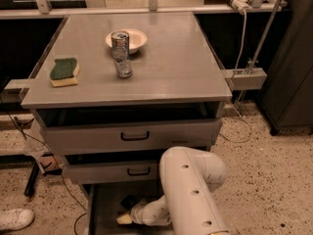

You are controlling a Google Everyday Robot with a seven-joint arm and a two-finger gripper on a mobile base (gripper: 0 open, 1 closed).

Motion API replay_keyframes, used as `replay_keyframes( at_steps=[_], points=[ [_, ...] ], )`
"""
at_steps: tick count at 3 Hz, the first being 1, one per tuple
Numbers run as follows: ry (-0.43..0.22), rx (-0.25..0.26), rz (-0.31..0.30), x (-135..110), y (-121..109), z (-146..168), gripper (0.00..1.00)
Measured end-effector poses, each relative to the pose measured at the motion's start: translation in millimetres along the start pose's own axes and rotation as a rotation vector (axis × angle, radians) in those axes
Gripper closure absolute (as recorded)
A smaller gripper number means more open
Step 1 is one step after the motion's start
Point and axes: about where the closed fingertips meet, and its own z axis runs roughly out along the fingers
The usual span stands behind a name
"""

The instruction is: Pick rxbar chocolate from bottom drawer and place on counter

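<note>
The bottom drawer [103, 210] is pulled open at the foot of the cabinet. A small dark flat thing, apparently the rxbar chocolate [129, 201], lies on its floor near the back. My white arm reaches down into the drawer from the right. The gripper [124, 219] is low over the drawer floor, just in front of the bar. Whether it touches the bar cannot be told. The counter [171, 72] is the flat grey top of the cabinet above.
On the counter stand a can [120, 44], a white bowl [134, 37] behind it and a green-and-yellow sponge [64, 71] at the left. Two upper drawers [132, 137] stand partly open. A white shoe [14, 218] is on the floor at the left, and a dark cabinet [293, 62] stands at the right.
</note>
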Motion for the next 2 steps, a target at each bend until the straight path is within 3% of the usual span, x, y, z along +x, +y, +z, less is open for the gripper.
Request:
replay_keyframes(
  at_steps=[2],
  points=[
    [0.000, 0.000, 0.000, 0.0, 0.0, 0.0, 0.66]
  ],
)
